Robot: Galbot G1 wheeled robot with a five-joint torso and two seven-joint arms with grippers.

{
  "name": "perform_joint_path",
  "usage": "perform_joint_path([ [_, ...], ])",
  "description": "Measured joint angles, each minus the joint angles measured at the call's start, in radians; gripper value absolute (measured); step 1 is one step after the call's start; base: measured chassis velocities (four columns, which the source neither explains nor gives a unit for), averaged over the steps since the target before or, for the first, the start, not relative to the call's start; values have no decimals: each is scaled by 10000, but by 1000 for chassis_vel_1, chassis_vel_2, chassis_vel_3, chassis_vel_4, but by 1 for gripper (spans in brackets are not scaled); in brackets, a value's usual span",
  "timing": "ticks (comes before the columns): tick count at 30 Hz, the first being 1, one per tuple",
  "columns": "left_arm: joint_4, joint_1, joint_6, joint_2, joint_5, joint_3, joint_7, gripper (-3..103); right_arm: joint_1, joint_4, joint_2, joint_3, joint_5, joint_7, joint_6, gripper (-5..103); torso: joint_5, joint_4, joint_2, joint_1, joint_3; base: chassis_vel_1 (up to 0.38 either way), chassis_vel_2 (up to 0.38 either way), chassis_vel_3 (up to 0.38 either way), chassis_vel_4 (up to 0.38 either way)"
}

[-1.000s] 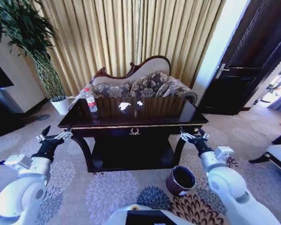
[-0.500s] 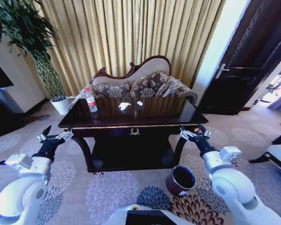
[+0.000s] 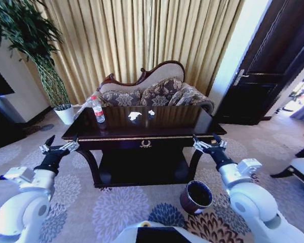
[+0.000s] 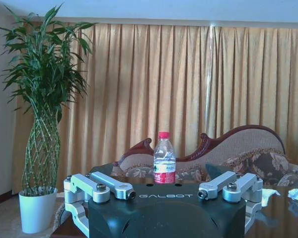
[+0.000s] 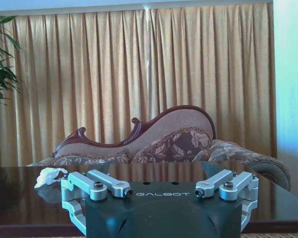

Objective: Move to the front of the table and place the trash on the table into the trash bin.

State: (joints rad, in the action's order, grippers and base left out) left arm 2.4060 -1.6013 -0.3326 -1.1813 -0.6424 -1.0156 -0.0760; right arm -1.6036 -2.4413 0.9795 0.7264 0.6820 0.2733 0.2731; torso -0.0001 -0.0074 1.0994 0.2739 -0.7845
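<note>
Before the robot stands the counter (image 3: 142, 129), dark and glossy with gold trim and a gold emblem on its front edge, a lower shelf beneath. On its top, toward the far left corner, a bottle (image 3: 97, 109) with a red cap and label stands upright; near the middle of the far edge lie two white paper scraps (image 3: 135, 115), just beside each other and well apart from the bottle. The bin (image 3: 196, 196) sits on the patterned carpet (image 3: 116, 207) at the counter's front right, near the right leg, its black inside facing up. The left gripper (image 3: 57, 147) hangs off the counter's front left corner, well above the top, jaws apart and holding nothing. The right gripper (image 3: 209, 144) hangs at the front right corner, just beside the edge and above the bin, jaws likewise apart and empty. From the left wrist view the bottle (image 4: 164, 159) rises beyond the spread fingers (image 4: 111, 186), with scraps (image 4: 269, 193) to one side on the counter; from the right wrist view a scrap (image 5: 50, 175) lies on the dark top (image 5: 179, 173) past the open fingers (image 5: 109, 185). Behind the counter is a carved sofa (image 3: 152, 88) with patterned cushions, gold curtains (image 3: 142, 35) behind it, a plant (image 3: 38, 55) in a white pot at far left and a dark door (image 3: 273, 66) at right.
</note>
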Motion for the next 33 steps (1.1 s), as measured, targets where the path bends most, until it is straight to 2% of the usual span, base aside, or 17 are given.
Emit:
perform_joint_path([
  [5, 44, -11, 0, -6, 0, -10, -4, 100, -91, -104, -12, 51, -30, -188, -10, 100, -1, 0, -1, 3, -2, -159, 166, 144, -167],
  [26, 61, -23, 4, -53, -5, -12, -21, 100, -233, -152, -41, -112, -166, -129, -183, 100, -1, 1, -4, 7, -3, -118, 123, 125, -133],
  [29, 107, -96, 4, -91, -5, -27, -22, 100, -215, -136, -269, -240, 8, 12, -147, 100, -1, 0, -4, 8, -3, -19, 21, 17, -15],
  [33, 231, -245, 10, -156, -2, -79, -21, 100, 84, -181, -784, -367, 772, 276, 134, 100, 0, -1, 1, -3, 2, 0, 0, 0, 0],
])
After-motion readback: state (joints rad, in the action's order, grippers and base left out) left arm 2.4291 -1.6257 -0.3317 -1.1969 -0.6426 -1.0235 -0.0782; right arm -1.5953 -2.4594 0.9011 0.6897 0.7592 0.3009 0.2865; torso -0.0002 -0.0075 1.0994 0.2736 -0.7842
